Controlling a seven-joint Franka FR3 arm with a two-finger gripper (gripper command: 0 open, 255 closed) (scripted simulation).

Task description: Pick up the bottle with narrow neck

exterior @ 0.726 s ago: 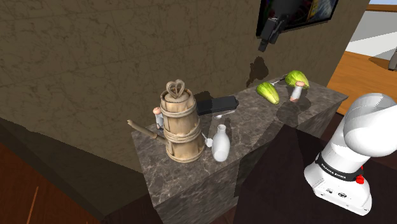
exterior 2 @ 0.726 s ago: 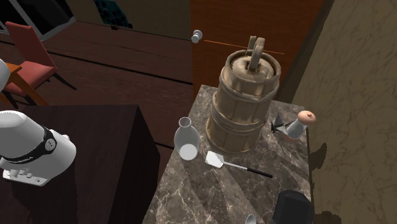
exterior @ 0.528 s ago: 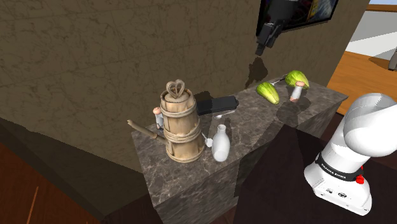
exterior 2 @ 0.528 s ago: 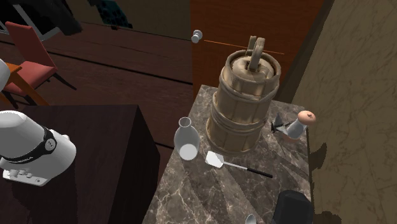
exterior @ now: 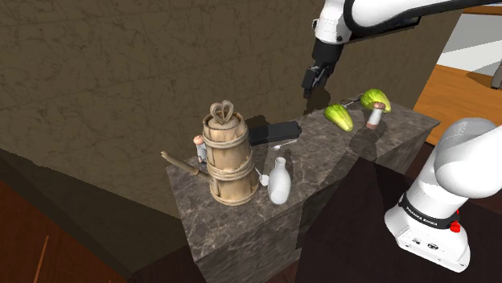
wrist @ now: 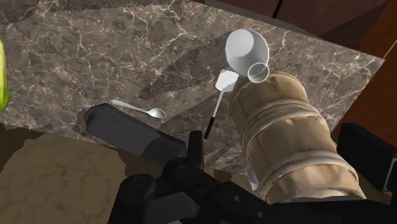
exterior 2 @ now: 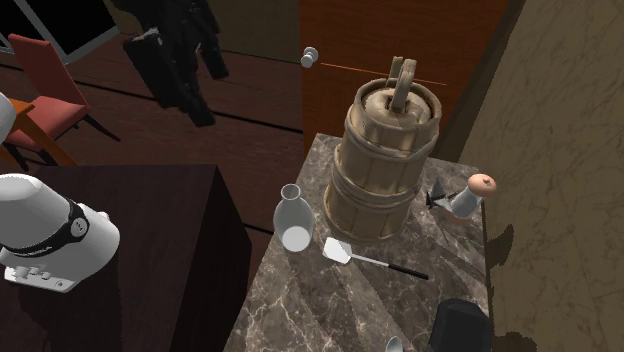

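The fingers [exterior: 310, 81] hang in the air on the white arm [exterior: 378, 14], pointing down over the marble desk [exterior: 241, 225]. Whether they are spread or pressed together cannot be told, and they hold nothing. Below them in the shoulder view lie a green vegetable [exterior: 339, 117] and a flat black box [exterior: 274, 131]. Well apart from the fingers, toward the shoulder view's lower left, stands the white bottle [exterior: 279, 182]. It is upright on the desk near the front edge, its long axis vertical, with the narrow neck and open mouth pointing straight up. It is just beside a wooden barrel [exterior: 226, 158], at that barrel's right in the shoulder view. A small white spatula [exterior 2: 346, 253] lies on the desk near the bottle's base, and a spoon [wrist: 142, 109] lies further along.
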